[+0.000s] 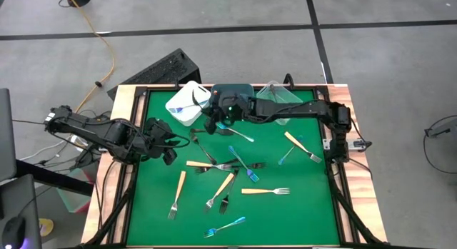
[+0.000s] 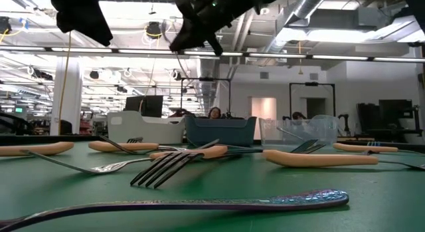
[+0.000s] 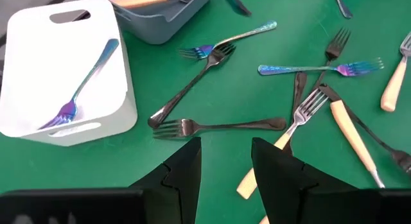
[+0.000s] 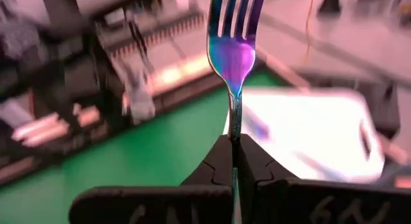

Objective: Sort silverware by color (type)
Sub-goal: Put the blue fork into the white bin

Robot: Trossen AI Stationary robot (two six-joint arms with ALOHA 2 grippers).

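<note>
My right gripper (image 4: 234,150) is shut on a fork with a rainbow blue-purple head (image 4: 232,38). It hangs above the table's far middle (image 1: 213,122), next to the white bin (image 1: 184,106). That bin holds one blue-purple fork (image 3: 82,89). My left gripper (image 3: 225,161) stands open above the table's left part (image 1: 168,146), with nothing between its fingers. Several forks with tan (image 1: 263,191), black (image 1: 204,147) and blue (image 1: 243,163) handles lie flat on the green mat. My right gripper pinches the fork's thin stem just behind the head (image 4: 235,124) between its two fingertips. The fork runs along the fingers, with its head and tines sticking out past them. The fingers slant down from the table's right side. The fork is lifted clear of the table.
A grey-blue bin (image 3: 154,25) holding a tan-handled fork stands beside the white one at the far edge. A clear bin (image 1: 280,99) is to its right. A raised black rim (image 1: 123,163) frames the mat. Loose forks crowd the middle of the mat.
</note>
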